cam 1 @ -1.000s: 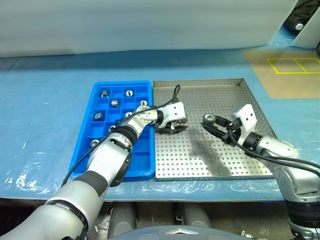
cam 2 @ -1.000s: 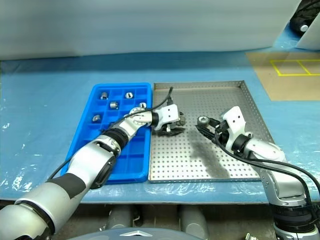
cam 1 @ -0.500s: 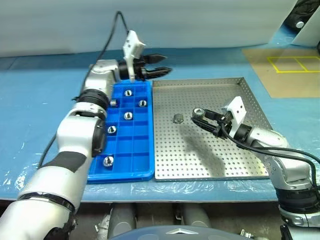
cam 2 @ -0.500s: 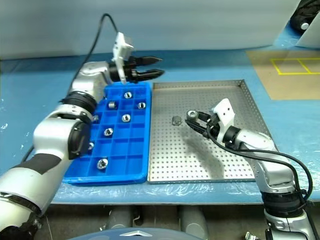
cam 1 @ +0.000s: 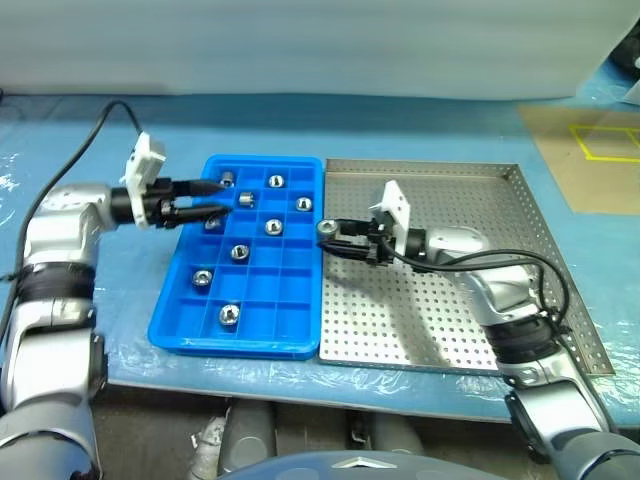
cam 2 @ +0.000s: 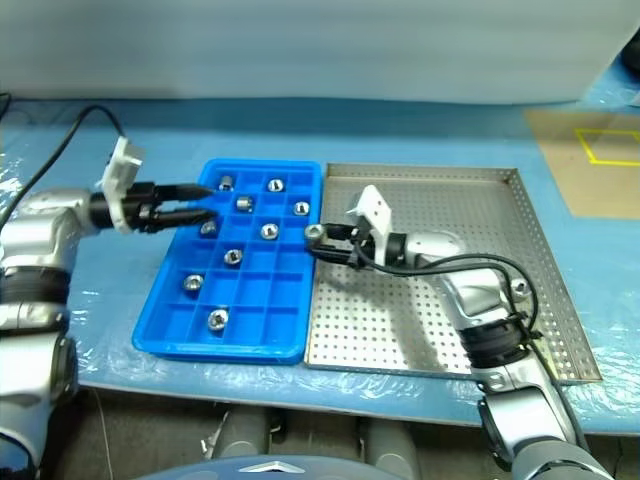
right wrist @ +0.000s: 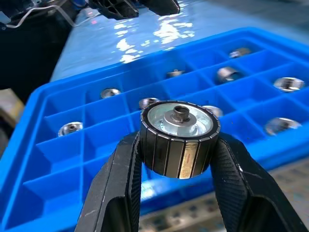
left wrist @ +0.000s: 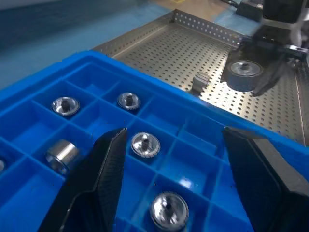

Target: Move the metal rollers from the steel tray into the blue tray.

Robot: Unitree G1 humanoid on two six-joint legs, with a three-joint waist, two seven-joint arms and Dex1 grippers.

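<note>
Left claw [cam 1: 205,198] swung off steel tray [cam 1: 470,300], empty, wide over blue tray [cam 1: 290,320]. Right claw [cam 1: 335,233] carries roller [right wrist: 179,137] to blue rim. Nine rollers [cam 1: 230,315] binned; one lies loose on steel tray.

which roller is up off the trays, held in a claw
The roller in the right claw, at the blue tray's right edge. All the other rollers but one lie in the compartments.

Left tool [cam 1: 200,199] overhangs blue tray [cam 1: 190,332] left edge; near cells open.

R gripper [right wrist: 177,159] grips roller [right wrist: 179,137].
</note>
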